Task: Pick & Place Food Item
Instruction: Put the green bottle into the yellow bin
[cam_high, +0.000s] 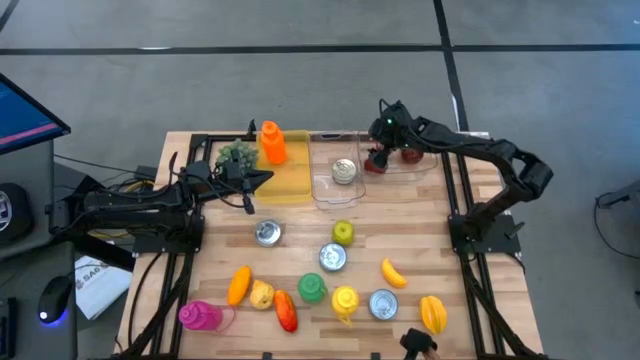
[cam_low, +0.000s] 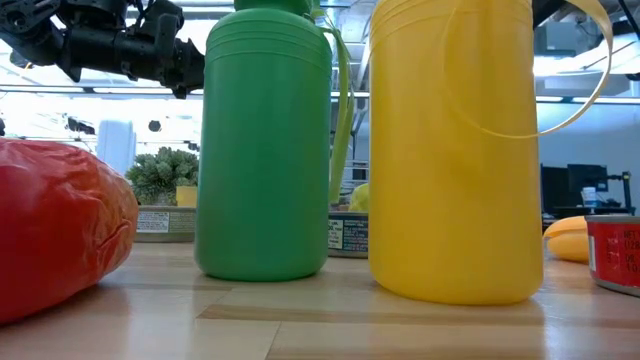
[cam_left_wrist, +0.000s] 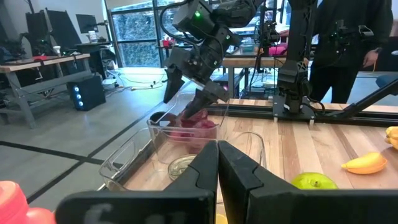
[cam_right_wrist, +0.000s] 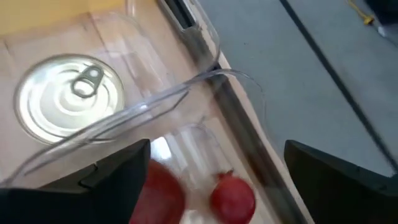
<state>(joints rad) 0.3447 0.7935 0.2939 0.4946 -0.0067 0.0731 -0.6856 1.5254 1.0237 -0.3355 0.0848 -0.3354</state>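
My right gripper (cam_high: 380, 155) (cam_right_wrist: 217, 149) hangs open over a clear bin (cam_high: 405, 168) at the table's far edge. Two red fruits (cam_right_wrist: 233, 199) (cam_left_wrist: 194, 127) lie in that bin, below and between the spread fingers; no finger shows on them. A pull-tab can (cam_right_wrist: 68, 102) (cam_high: 343, 170) rests on its base in the neighbouring clear bin (cam_high: 325, 185). My left gripper (cam_high: 262, 178) (cam_left_wrist: 217, 168) waits shut and level by the yellow bin (cam_high: 285, 178), holding nothing.
On the near half of the table lie cans (cam_high: 267, 233), a green apple (cam_high: 342, 232), a banana (cam_high: 393, 272), a red pepper (cam_high: 285, 310) and green (cam_high: 312, 288), yellow (cam_high: 345, 300) and pink (cam_high: 198, 316) bottles. An orange bottle (cam_high: 271, 142) stands in the yellow bin. A person (cam_left_wrist: 348, 50) stands beyond the table.
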